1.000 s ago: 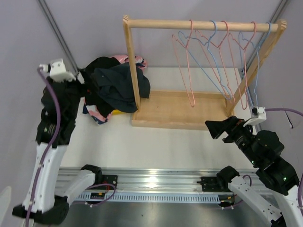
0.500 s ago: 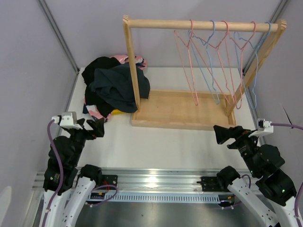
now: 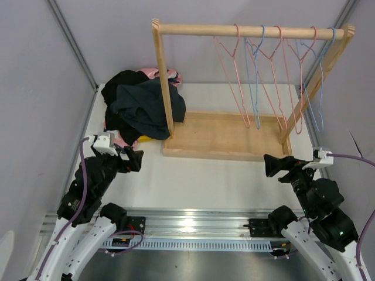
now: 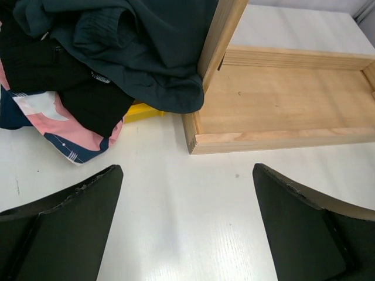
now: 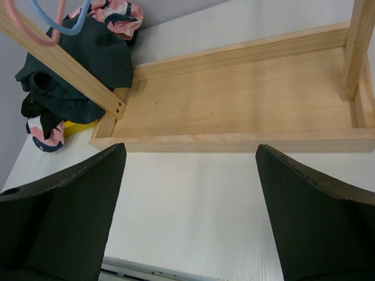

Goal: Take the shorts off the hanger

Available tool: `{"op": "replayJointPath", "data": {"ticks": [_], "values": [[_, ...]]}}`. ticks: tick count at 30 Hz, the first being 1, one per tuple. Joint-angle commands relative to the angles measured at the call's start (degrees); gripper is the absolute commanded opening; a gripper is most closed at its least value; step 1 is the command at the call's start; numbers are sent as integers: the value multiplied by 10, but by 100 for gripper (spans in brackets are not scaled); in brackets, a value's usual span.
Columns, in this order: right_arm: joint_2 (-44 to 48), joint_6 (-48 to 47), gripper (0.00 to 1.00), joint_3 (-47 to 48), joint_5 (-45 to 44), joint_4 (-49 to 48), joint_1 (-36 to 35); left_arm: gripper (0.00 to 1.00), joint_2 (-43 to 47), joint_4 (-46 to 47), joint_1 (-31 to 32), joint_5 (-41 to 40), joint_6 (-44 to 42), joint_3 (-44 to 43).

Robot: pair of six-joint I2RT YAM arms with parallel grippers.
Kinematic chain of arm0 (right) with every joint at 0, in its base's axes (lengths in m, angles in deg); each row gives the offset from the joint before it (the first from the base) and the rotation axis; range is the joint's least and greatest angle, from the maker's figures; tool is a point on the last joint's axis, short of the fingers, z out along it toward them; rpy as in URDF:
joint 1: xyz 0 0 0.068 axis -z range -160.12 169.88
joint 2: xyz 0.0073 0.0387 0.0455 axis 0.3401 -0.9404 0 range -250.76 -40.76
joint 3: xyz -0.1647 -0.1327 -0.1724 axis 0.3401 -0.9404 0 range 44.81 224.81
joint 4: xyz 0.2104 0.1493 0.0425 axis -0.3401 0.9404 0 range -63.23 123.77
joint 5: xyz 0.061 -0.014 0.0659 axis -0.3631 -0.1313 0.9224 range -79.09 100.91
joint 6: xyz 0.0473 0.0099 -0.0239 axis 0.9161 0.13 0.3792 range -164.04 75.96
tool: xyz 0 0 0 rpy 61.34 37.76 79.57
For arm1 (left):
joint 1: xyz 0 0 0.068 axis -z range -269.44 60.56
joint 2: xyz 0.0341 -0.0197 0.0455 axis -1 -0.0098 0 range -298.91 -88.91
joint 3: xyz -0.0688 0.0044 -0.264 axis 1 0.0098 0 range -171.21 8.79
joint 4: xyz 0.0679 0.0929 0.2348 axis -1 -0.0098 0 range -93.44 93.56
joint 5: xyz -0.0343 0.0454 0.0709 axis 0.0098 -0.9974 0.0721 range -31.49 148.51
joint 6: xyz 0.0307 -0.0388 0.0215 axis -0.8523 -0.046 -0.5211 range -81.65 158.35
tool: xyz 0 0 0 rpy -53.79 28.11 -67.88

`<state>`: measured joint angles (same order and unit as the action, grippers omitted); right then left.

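Note:
The shorts lie in a heap (image 3: 140, 108) at the table's back left, beside the rack's left post. A dark navy pair is on top, with black and pink patterned fabric under it. The left wrist view shows the shorts heap (image 4: 117, 52) just ahead, and the right wrist view shows the shorts heap (image 5: 76, 76) at far left. Several bare pink and blue wire hangers (image 3: 275, 82) hang from the wooden rail (image 3: 252, 30). My left gripper (image 3: 132, 159) (image 4: 187, 175) stands open over bare table, short of the heap. My right gripper (image 3: 272, 165) (image 5: 190, 149) stands open in front of the rack's base.
The wooden rack has a tray-like base (image 3: 217, 137) and a left post (image 3: 164, 76) that the heap leans against. Something yellow (image 4: 140, 111) peeks out from under the fabric. Grey walls close in the table on the left, back and right.
My left arm has drawn back from the heap toward the near edge and now sits low. The hangers have swung in place on the rail. My right arm has barely shifted.

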<state>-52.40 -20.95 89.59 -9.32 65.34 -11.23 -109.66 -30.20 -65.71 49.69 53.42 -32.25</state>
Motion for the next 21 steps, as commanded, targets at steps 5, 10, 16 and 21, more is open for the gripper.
{"op": "replayJointPath", "data": {"ticks": [5,10,16,21], "values": [[26,-23,99,-3,21,-38,8,99,-8,20,4,18,-3,4],[26,-23,100,-6,30,-42,28,99,-28,19,4,15,-1,3],[28,-22,100,-6,34,-41,42,99,-34,8,4,-25,9,0],[30,-21,99,-7,31,-41,45,99,-41,7,4,-24,10,-2]]}}
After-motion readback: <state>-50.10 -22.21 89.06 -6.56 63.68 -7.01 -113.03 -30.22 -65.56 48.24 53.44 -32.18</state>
